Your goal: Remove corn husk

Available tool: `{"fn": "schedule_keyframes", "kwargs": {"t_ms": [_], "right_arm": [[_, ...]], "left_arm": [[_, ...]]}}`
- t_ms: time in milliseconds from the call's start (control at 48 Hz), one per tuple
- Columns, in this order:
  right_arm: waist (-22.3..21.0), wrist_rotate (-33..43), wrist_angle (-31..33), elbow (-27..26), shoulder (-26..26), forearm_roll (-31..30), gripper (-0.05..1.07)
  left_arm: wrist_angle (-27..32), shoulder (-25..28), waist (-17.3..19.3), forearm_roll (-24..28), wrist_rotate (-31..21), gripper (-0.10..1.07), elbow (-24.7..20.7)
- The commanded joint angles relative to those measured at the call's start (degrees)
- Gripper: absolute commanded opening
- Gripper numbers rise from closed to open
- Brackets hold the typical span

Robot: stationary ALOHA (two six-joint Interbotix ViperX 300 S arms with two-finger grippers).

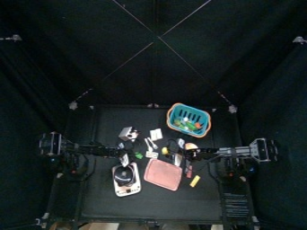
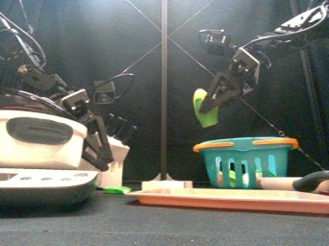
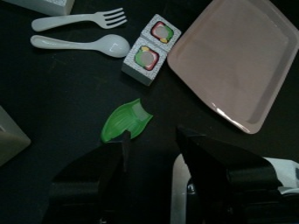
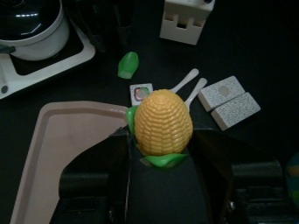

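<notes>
Right gripper (image 4: pixel 162 166) clamped corn (image 4: pixel 162 123) aloft over pink tray (image 4: pixel 65 153) for stripping; left gripper (image 3: pixel 149 153) released, husk piece (image 3: pixel 126 121) dropped on table.

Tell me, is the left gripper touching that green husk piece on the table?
Apart. The front view shows a gap between the husk piece and the open left gripper.

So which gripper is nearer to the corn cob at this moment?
Right. The right gripper has the corn cob between its jaws, raised above the pink tray. The left gripper stands open and empty over a loose green husk piece on the table.
</notes>
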Motion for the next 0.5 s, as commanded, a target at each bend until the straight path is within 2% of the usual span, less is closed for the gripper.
{"fn": "schedule_keyframes", "kwargs": {"t_ms": [0, 250, 312, 479], "right_arm": [[-0.09, 0.00, -0.26, -1.58, -0.70, 0.09, 0.61], [0.09, 0.00, -0.26, -2.81, -0.35, 0.97, 0.61], [0.09, 0.00, -0.26, -3.25, 0.00, 1.93, 0.61], [0.09, 0.00, -0.26, -4.22, 0.62, 3.52, 0.61]], "left_arm": [[-0.26, -0.26, -0.09, 0.09, 0.18, 0.83, -1.49], [-3.60, -2.11, -0.09, 0.09, 0.18, 0.83, -4.48], [-6.24, -2.37, -0.18, 0.09, 0.18, 0.83, -5.54], [-18.11, -1.93, -0.44, 0.09, 0.18, 0.83, -6.68]]}}
